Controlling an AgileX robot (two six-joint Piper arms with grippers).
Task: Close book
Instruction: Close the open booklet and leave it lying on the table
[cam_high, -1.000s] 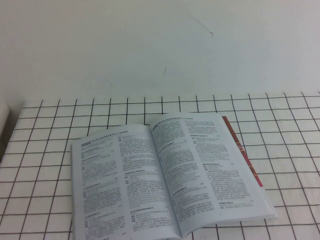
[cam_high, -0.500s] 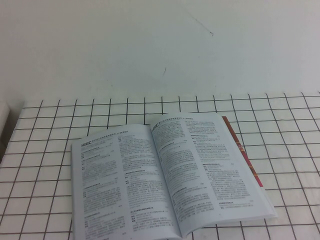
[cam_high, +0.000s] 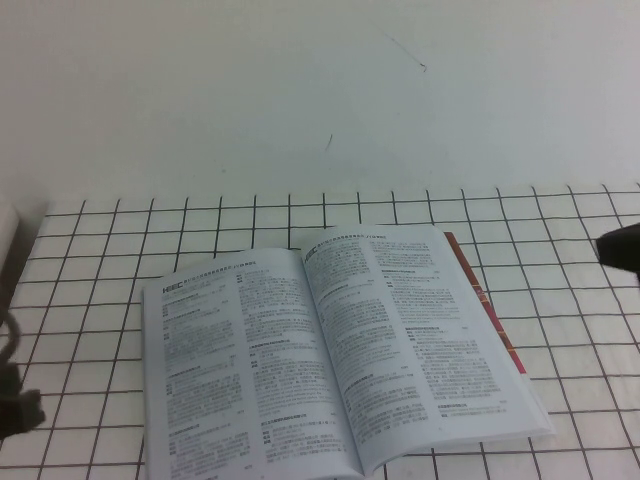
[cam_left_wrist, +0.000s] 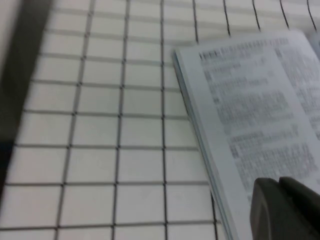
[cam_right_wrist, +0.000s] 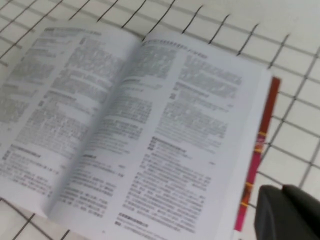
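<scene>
An open book (cam_high: 330, 350) lies flat on the grid-patterned table, its printed pages facing up and a red cover edge (cam_high: 485, 300) showing along its right side. My left gripper (cam_high: 15, 400) is at the lower left edge of the high view, well left of the book. In the left wrist view the book (cam_left_wrist: 255, 115) lies beyond the left gripper (cam_left_wrist: 277, 182), whose fingers are together and empty. At the right edge, my right gripper (cam_high: 622, 247) hovers to the right of the book. The right gripper (cam_right_wrist: 280, 189) is shut beside the book (cam_right_wrist: 140, 125) and its red cover edge (cam_right_wrist: 257, 150).
A white cloth with black grid lines (cam_high: 100, 250) covers the table up to a plain white wall. A pale object (cam_high: 5, 225) sits at the table's far left edge. A dark strip (cam_left_wrist: 20, 65) runs along the cloth's side.
Both arms have come into the high view, the left at the lower left edge and the right at the right edge. The book has not moved.
</scene>
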